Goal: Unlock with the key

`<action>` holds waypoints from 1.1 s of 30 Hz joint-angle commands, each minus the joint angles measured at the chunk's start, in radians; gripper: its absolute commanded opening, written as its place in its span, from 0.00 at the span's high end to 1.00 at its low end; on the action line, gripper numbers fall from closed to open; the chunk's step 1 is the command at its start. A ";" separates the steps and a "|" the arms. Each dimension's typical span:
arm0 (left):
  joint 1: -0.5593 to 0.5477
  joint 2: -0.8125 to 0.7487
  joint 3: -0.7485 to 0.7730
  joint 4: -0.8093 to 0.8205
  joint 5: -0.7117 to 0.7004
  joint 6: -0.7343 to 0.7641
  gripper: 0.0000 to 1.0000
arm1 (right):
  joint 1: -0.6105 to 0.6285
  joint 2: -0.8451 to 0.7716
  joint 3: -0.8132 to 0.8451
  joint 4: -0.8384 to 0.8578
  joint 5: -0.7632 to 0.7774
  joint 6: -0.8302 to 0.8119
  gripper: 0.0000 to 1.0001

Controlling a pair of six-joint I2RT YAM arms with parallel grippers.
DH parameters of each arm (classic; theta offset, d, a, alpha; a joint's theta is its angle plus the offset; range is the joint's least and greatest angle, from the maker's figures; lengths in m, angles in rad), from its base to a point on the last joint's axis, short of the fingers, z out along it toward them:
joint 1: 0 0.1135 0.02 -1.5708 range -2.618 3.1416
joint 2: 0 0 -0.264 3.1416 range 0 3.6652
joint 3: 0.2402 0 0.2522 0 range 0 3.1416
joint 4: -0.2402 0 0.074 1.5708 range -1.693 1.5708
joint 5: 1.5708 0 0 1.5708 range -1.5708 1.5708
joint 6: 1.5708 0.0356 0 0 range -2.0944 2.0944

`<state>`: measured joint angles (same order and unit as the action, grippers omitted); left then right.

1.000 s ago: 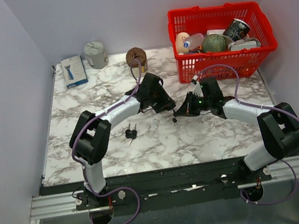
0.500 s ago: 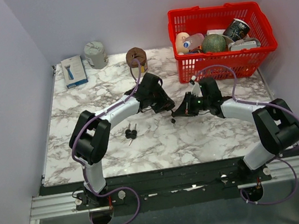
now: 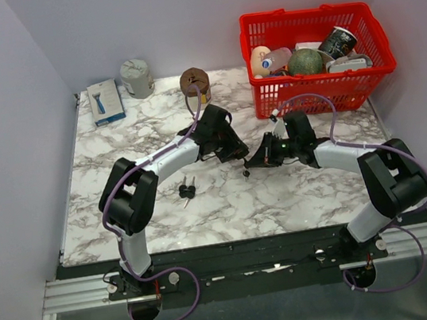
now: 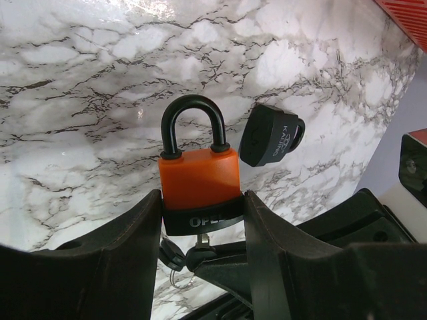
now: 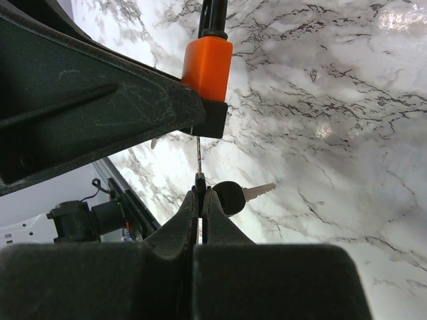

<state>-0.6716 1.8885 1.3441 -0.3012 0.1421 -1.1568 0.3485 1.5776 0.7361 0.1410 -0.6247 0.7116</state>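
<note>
At the middle of the veined marble bench (image 3: 113, 135), spare black-headed keys (image 3: 186, 189) lie at 8 o'clock of the left hand (image 3: 230, 149), which stays clenched on the padlock (image 4: 199, 180): blocky matte-orange body, glossy black arched shackle, black base band. From 3 o'clock the right hand (image 5: 200, 200) has edged inward over the last second, fingers (image 5: 175, 227) pinched shut on the thin steel key (image 5: 199, 157), whose blade now meets the lock's base; seated, I judge, so turning comes next.
</note>
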 commanded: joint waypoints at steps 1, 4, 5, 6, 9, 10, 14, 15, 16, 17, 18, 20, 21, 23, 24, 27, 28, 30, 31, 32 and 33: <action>-0.002 -0.032 0.003 0.030 0.030 -0.007 1.00 | -0.011 0.015 0.019 -0.021 0.051 0.005 0.99; -0.002 -0.037 -0.005 0.034 0.034 -0.012 1.00 | -0.009 0.019 0.032 -0.021 0.071 0.011 0.99; -0.002 -0.040 -0.008 0.036 0.036 -0.012 1.00 | -0.009 0.024 0.036 -0.017 0.072 0.011 0.99; -0.002 -0.040 -0.010 0.036 0.037 -0.014 1.00 | -0.011 0.028 0.043 -0.012 0.072 0.014 0.99; -0.002 -0.042 -0.016 0.037 0.037 -0.012 1.00 | -0.009 0.041 0.052 0.005 0.077 0.025 0.99; -0.002 -0.043 -0.020 0.040 0.039 -0.012 1.00 | -0.009 0.042 0.058 0.006 0.086 0.026 0.99; -0.003 -0.049 -0.036 0.054 0.050 -0.012 1.00 | -0.011 0.058 0.072 0.012 0.092 0.022 0.99; -0.005 -0.048 -0.037 0.057 0.053 -0.012 1.00 | -0.009 0.061 0.077 0.011 0.094 0.022 0.99; -0.006 -0.049 -0.040 0.059 0.054 -0.009 1.00 | -0.009 0.065 0.080 0.011 0.092 0.020 0.99; -0.006 -0.051 -0.042 0.062 0.056 -0.006 1.00 | -0.011 0.068 0.085 0.012 0.089 0.020 0.99; -0.008 -0.051 -0.043 0.065 0.057 -0.003 1.00 | -0.011 0.071 0.088 0.012 0.091 0.022 0.99; -0.009 -0.052 -0.051 0.073 0.065 -0.001 1.00 | -0.009 0.074 0.091 0.014 0.092 0.023 0.99; -0.009 -0.054 -0.054 0.076 0.068 0.000 1.00 | -0.011 0.079 0.097 0.012 0.092 0.022 0.99; -0.011 -0.058 -0.065 0.091 0.074 0.005 1.00 | -0.013 0.082 0.101 0.012 0.092 0.025 0.99; -0.013 -0.060 -0.071 0.099 0.082 0.005 1.00 | -0.013 0.084 0.108 0.012 0.092 0.023 0.99; -0.013 -0.071 -0.094 0.134 0.097 0.005 1.00 | -0.017 0.091 0.115 0.014 0.089 0.019 0.99; -0.013 -0.071 -0.100 0.140 0.103 0.006 1.00 | -0.020 0.091 0.118 0.015 0.089 0.015 0.99; -0.013 -0.077 -0.105 0.149 0.106 0.006 1.00 | -0.028 0.091 0.117 0.017 0.092 0.017 0.99; -0.013 -0.077 -0.105 0.152 0.111 0.006 1.00 | -0.029 0.093 0.117 0.017 0.094 0.017 0.99; -0.014 -0.078 -0.108 0.155 0.114 0.005 1.00 | -0.032 0.096 0.118 0.023 0.095 0.017 0.99; -0.014 -0.078 -0.108 0.155 0.117 0.006 1.00 | -0.032 0.099 0.120 0.028 0.094 0.015 0.99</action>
<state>-0.6621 1.8801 1.2503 -0.1532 0.1333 -1.1530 0.3462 1.6497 0.8059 0.1081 -0.6193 0.7326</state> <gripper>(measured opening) 0.547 0.022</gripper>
